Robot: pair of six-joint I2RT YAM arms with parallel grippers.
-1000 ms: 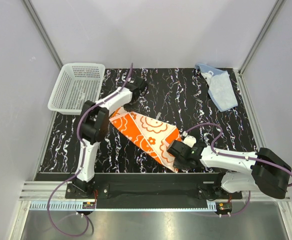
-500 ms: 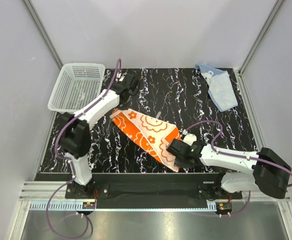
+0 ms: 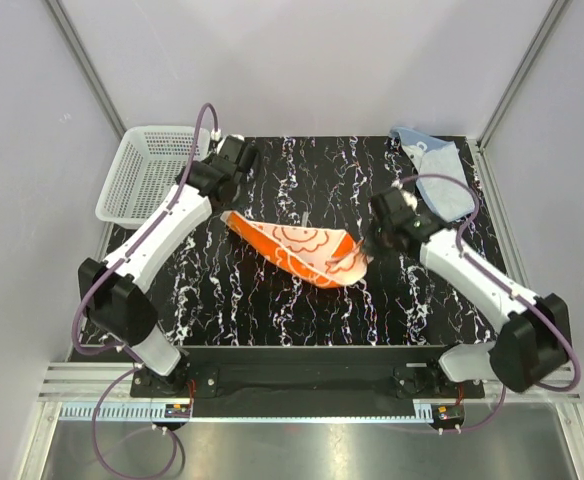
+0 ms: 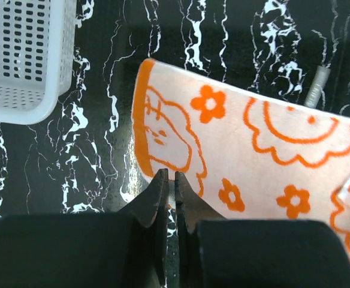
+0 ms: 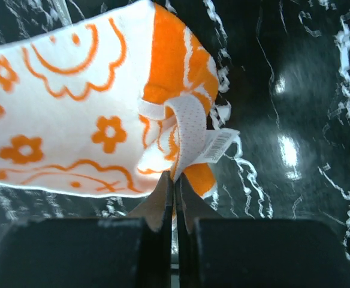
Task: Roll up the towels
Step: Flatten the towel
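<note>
The orange towel [image 3: 297, 250] hangs between my grippers over mid-table, its pale side with orange prints facing up. It also shows in the left wrist view [image 4: 259, 150] and the right wrist view [image 5: 73, 114]. My right gripper [image 3: 365, 250] is shut on the towel's right corner, by its white loop and label [image 5: 190, 129], and holds that end lifted [image 5: 175, 177]. My left gripper [image 3: 239, 156] is shut on the towel's left end [image 4: 169, 177] and holds it high. The light blue towel [image 3: 442, 175] lies crumpled at the far right.
A white mesh basket [image 3: 152, 175] stands at the far left and shows in the left wrist view [image 4: 25, 60]. A small grey object [image 4: 316, 87] lies just beyond the orange towel. White walls close in the black marbled table [image 3: 302, 310].
My right gripper carried the towel's near corner up and toward the far side of the table. My left arm lifted the towel's left end high.
</note>
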